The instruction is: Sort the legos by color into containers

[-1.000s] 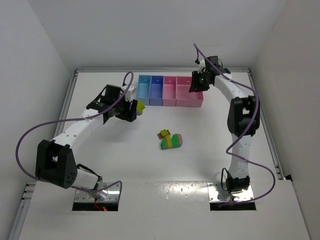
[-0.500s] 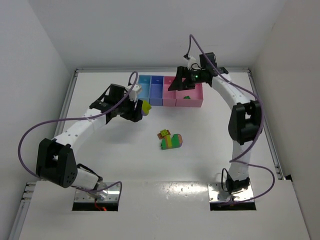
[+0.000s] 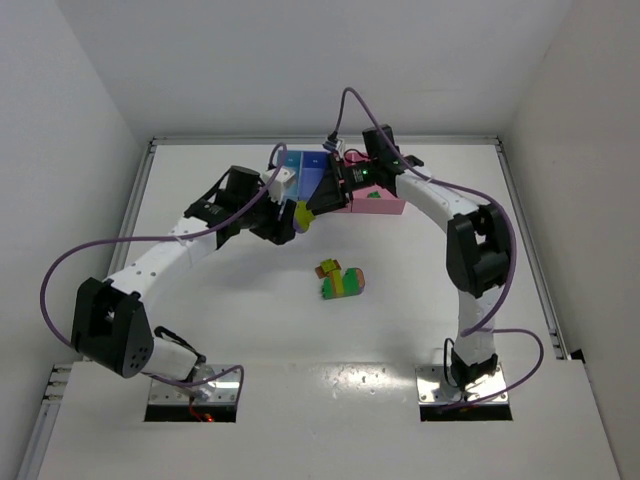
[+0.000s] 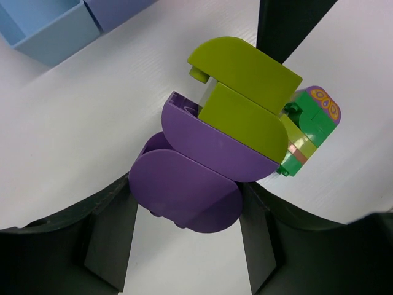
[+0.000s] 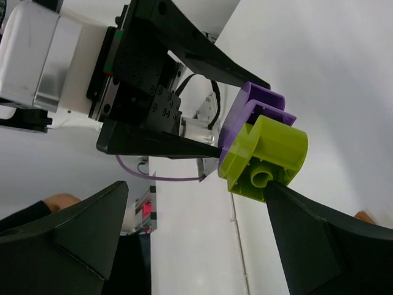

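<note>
- The left claw (image 3: 290,218) is clamped partway closed on the purple and lime clump (image 4: 227,135). Its fingers grip the purple bricks at the base, and the lime bricks stick out past the tips.
- The clump hangs in the air above the counter (image 3: 200,320), a little on the near side of the containers (image 3: 385,207), which sit in a row at the middle of the counter's far edge.
- The right claw (image 5: 196,184) is spread wide and holds nothing. Its fingers point at the lime end of the clump, near it but not touching.
- The step in hand looks like pulling the lime part off the purple (a judgement from how the two claws face each other).
- To do it well, the right claw should slide in until its pads flank only the lime bricks, then close across their flat sides rather than on the rounded edge.
- The left claw should keep its grip firm while the right one tilts and peels the bricks away, not tugs straight back.
- A second striped clump (image 3: 341,280) lies in the middle of the counter, well apart from both claws.
</note>
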{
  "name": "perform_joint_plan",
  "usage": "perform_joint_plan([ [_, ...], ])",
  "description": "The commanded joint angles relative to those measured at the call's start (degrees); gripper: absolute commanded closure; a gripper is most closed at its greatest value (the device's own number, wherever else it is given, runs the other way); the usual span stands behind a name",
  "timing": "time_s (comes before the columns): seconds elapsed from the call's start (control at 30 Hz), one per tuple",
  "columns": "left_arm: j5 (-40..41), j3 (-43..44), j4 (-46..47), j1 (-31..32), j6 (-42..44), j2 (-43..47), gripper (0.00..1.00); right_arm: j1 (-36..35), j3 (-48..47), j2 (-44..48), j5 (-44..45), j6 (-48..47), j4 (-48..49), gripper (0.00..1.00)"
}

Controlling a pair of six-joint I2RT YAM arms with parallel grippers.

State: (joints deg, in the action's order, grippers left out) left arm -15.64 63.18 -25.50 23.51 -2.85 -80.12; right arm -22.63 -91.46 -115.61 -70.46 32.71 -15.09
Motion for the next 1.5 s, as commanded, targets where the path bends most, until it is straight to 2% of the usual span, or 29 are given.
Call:
perform_joint_plan([
  [0.0,-0.7,3.1,2.8,1.4,0.2,2.3,0.89,-0.3,-0.6,-0.4,-0.7,2.1,2.8,0.06],
  [0.2,1.1,3.1,2.8,2.0,0.7,2.3,0.89,0.5,-1.7,-2.1,1.2,3.3,3.3,0.08],
  [0.33,1.7,2.6,2.8,2.0,0.7,2.9,0.89,2.2,-2.8,-2.1,1.7,3.3,3.3,0.20],
  [0.47,2.4,1.5,2.8,2.0,1.3,3.4,0.89,4.6,-2.8,-0.8,2.3,3.3,2.7,0.22],
  [0.67,2.4,1.0,2.8,2.0,1.3,3.4,0.89,5.8,-1.4,0.9,2.8,3.3,2.7,0.22],
  [1.0,2.4,4.0,3.3,2.5,1.3,1.1,0.89,1.5,-1.3,-1.7,0.3,4.9,4.3,0.19],
  [1.23,2.4,5.6,3.3,3.0,1.3,0.0,0.89,0.9,-1.3,-3.5,0.3,4.9,4.3,0.20],
  [1.27,2.4,5.6,3.3,3.0,1.3,0.0,0.89,0.9,-1.3,-3.5,0.3,4.9,4.3,0.23],
  [1.37,2.4,5.6,3.3,3.6,1.3,-0.6,0.89,0.4,-1.9,-4.0,0.3,4.9,4.3,0.50],
  [1.4,2.4,5.6,3.3,3.6,1.3,-0.6,0.89,0.4,-1.9,-4.0,0.3,4.9,4.8,0.65],
  [1.47,2.4,5.6,3.3,3.6,1.3,-0.6,0.89,0.4,-1.9,-4.0,0.3,5.5,4.8,0.78],
])
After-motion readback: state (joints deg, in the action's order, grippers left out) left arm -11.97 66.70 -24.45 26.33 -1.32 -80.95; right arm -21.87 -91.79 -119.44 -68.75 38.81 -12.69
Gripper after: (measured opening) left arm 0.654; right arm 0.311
